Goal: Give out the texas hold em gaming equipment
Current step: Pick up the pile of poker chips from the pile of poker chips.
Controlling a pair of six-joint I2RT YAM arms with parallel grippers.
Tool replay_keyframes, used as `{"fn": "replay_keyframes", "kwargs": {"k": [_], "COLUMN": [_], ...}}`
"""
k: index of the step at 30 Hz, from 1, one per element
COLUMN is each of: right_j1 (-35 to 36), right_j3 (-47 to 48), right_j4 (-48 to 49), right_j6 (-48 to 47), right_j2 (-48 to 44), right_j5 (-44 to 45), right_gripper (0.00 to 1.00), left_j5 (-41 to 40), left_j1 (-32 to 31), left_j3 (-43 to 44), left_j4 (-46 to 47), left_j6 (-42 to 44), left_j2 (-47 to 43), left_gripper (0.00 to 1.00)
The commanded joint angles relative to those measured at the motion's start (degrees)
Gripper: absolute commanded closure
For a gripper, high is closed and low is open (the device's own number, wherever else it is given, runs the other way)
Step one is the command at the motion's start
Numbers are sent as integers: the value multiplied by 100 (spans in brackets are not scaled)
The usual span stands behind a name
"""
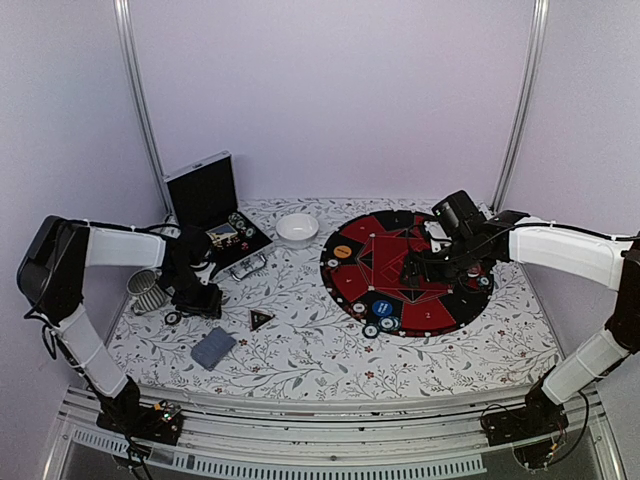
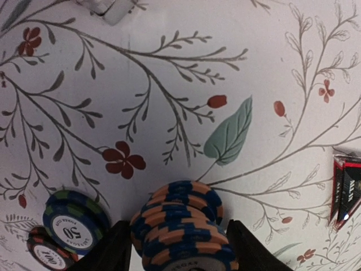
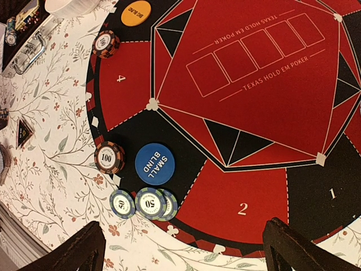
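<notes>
On the flowered tablecloth, at its left end, we see the left gripper closing around one stack of blue-and-orange chips, with a finger at each side. The stack leans, and we cannot count its chips. Beside it lie two loose chips, touching each other: one green-and-navy 50 chip and one red-edged 100 chip, which the frame's edge partly cuts off. One black triangular marker lies near them. One pile of grey-blue cards lies nearer the front edge, well apart from the gripper.

The right gripper hangs over the round poker mat, its fingers spread wide with nothing between them. On the left part of the mat we count seven pieces. There is one orange BIG BLIND disc and one blue SMALL BLIND disc. There are also two red chips: a rim 100 chip by the number 4, and a second 100 chip just beside the blue disc. Last is an overlapping row of three 50 chips at the rim near the number 2.

One white bowl, one open black case and one metal cup stand behind on the table.
</notes>
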Motion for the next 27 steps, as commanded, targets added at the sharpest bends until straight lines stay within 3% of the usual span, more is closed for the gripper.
{"fn": "replay_keyframes", "kwargs": {"k": [1,5,9,19,27], "right_j1": [-5,-5,-2,-4,0], "right_j3": [17,23,21,51,80], "right_j4": [-8,-4,-8,-8,9], "right_j6": [-42,-55,-71,-83,-100], "right_j2": [48,37,19,-45,-155], "right_j5": [11,12,11,-2,-36], "right_gripper": [1,1,1,1,1], "left_j5": [0,56,50,-437,-293], "left_j1": [-60,-78,-118,-387,-1112], "left_j3": [-19,-4,30,950,2526], "left_j4": [89,98,103,-741,-1160], "left_j6": [73,104,145,355,690], "left_j2": [163,266,221,28,638], "left_gripper": [43,61,98,100,100]}}
